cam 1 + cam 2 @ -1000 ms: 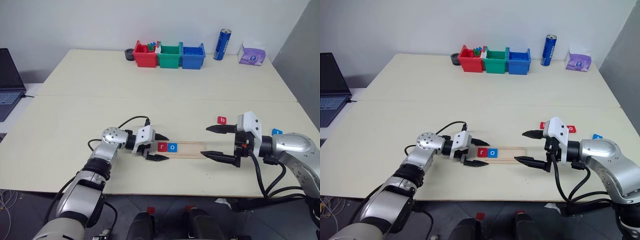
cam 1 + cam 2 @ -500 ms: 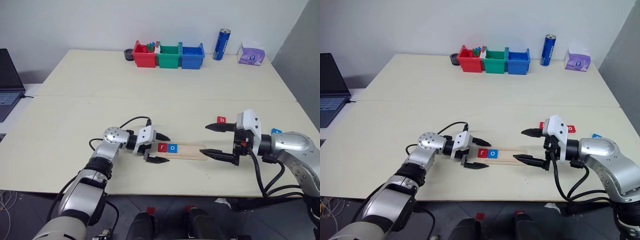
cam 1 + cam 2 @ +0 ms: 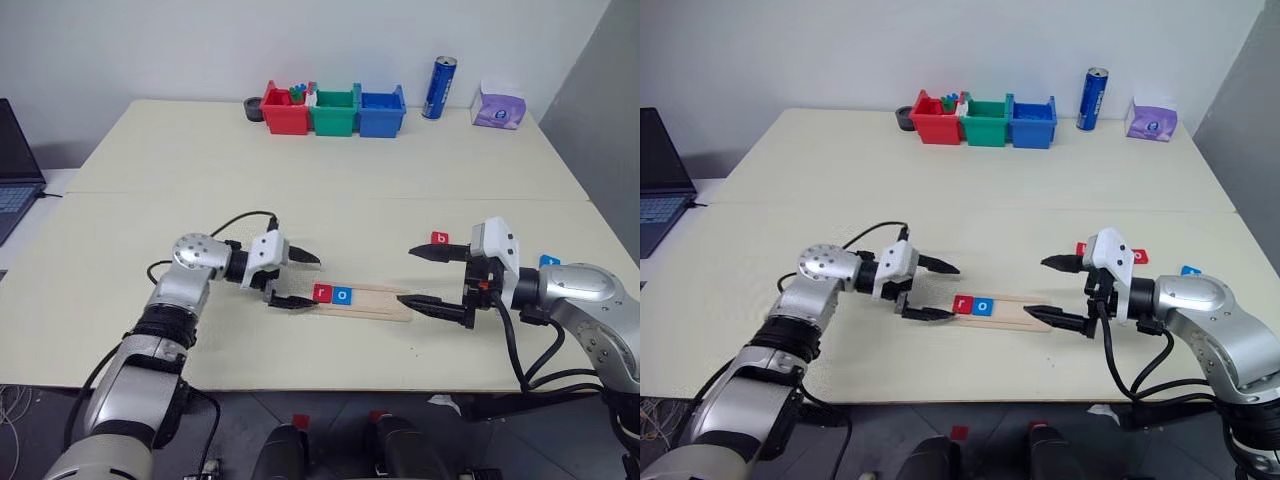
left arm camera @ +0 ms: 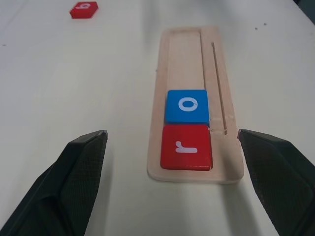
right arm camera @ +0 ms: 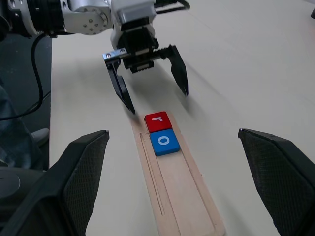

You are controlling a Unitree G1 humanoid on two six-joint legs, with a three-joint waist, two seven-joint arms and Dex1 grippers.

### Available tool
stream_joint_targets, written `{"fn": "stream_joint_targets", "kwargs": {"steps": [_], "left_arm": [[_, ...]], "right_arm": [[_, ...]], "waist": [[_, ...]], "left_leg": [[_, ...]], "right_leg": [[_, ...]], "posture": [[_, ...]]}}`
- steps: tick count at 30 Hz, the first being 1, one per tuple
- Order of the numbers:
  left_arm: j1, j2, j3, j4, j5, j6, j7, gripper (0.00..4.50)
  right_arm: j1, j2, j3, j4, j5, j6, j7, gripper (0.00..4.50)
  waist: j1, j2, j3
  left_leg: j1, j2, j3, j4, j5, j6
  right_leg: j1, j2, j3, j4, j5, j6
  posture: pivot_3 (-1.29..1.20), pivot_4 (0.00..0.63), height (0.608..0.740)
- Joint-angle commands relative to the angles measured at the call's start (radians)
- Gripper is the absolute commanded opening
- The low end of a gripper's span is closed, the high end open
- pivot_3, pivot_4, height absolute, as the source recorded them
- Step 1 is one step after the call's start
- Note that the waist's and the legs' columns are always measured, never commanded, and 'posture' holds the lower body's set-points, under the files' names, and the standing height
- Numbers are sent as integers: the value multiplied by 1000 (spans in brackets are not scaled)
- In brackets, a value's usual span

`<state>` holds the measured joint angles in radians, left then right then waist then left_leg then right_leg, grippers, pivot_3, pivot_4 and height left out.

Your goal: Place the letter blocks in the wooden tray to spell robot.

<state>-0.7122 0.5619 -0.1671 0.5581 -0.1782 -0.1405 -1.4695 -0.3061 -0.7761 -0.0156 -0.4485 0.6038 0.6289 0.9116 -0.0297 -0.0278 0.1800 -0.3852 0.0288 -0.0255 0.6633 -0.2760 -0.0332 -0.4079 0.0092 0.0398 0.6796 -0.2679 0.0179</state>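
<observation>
With both pairs of fingers spread wide and holding nothing, I judge the job to be roughly two fifths done. My left gripper (image 3: 295,280) hovers just off the left end of the wooden tray (image 3: 378,299), one finger on each side of that end, touching neither wood nor tile. My right gripper (image 3: 422,275) hangs at the tray's opposite end, its lower finger reaching over the bare wood there, equally empty. Inside the tray's groove, a red "r" block (image 4: 186,146) sits at the left end with a blue "o" block (image 4: 187,106) touching it on its right, so the word's first two letters are in place and the rest of the groove lies bare. Outward on the worktop (image 3: 150,220), a red "b" block (image 3: 441,239) lies just beyond my right gripper, and a blue block (image 3: 552,262) lies farther right, partly hidden behind that arm; I cannot read its letter. In the right eye view another red block (image 3: 1138,257) peeks out near the "b". Three letters remain to be placed, "b" next.
</observation>
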Motion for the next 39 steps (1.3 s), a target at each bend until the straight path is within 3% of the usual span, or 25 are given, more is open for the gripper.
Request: {"fn": "stream_joint_targets", "kwargs": {"steps": [1, 6, 11, 16, 24, 39], "left_arm": [[39, 1, 55, -218, -96, 178, 62, 4483], [128, -72, 87, -427, -117, 301, 273, 4483], [218, -176, 74, -576, -96, 381, 483, 4483], [262, -222, 65, -664, -81, 428, 607, 4483], [302, -213, 51, -711, -76, 458, 672, 4483], [343, -201, 32, -785, -110, 512, 682, 4483]], "right_arm": [[-34, 11, -36, 26, -37, -1, -72, 4500], [-73, 84, 2, 96, -219, 17, -315, 4500], [-107, 268, -15, 164, -337, 119, -609, 4500], [-133, 434, -34, 178, -401, 194, -804, 4500], [-135, 583, -71, 199, -466, 263, -982, 4500], [-245, 690, -114, 455, -505, 152, -1047, 4500]], "waist": [[0, 0, 0], [0, 0, 0], [0, 0, 0], [0, 0, 0], [0, 1, 0], [-2, 1, -1]], "left_leg": [[0, 0, 0, 0, 0, 0], [0, 0, -1, 0, 0, 0], [0, 0, -1, 0, 0, 0], [0, 1, -1, 0, 0, -1], [0, 0, 0, 0, 0, 0], [0, 0, 0, -1, 0, 0]], "right_leg": [[0, 0, 0, 0, 0, 0], [0, -1, 2, 1, 0, -1], [0, -1, 4, 1, 2, -4], [-1, -1, 4, 2, 3, -4], [-1, -2, 4, 1, 3, -4], [-2, -1, 4, 1, 3, -5]], "posture": [[0, 150, 740], [0, 150, 740], [0, 150, 740], [0, 150, 740], [0, 150, 740], [0, 150, 740]]}}
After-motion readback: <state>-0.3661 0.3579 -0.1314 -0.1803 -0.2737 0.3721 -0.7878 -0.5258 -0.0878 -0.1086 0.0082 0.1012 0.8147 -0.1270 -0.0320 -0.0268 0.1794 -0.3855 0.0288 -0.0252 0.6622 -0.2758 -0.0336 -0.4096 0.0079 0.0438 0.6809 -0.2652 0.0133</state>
